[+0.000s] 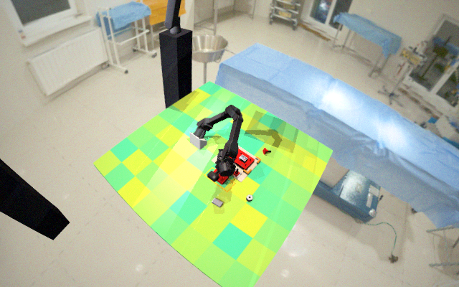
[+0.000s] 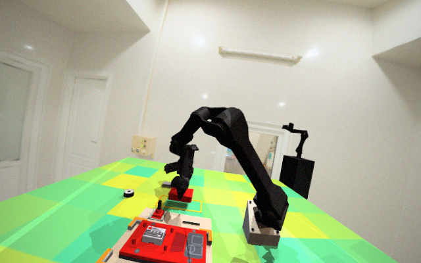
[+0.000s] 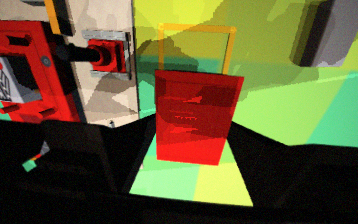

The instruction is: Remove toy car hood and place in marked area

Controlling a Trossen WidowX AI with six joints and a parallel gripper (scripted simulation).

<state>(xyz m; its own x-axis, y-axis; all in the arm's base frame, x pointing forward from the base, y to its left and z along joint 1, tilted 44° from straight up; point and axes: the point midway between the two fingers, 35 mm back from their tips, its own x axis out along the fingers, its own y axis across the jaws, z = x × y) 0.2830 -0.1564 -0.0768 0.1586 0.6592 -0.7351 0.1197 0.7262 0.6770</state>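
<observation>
My gripper [image 1: 222, 175] [image 2: 181, 195] [image 3: 191, 120] is shut on the red hood [image 1: 223, 180] [image 2: 188, 196] [image 3: 195, 110], a flat red block between its two black fingers. The hood hangs a little above the table, over or close to the marked area [image 2: 201, 207] [image 3: 196, 28], a yellow-orange outline. In the wrist view the hood hides the near part of that outline. The red toy car [image 1: 247, 165] [image 2: 171, 255] [image 3: 61, 102] sits on a beige board, with a grey-white engine-like block [image 1: 243, 158] [image 2: 154, 235] on it.
A red mount with a black knob [image 1: 237, 173] [image 2: 158, 214] [image 3: 102, 55] stands on the board beside the car. A grey block [image 1: 217, 202] [image 2: 166, 185] [image 3: 330, 32] lies beyond the outline. A black-and-white wheel [image 1: 249, 198] [image 2: 129, 193] and a small red piece [image 1: 265, 151] lie apart.
</observation>
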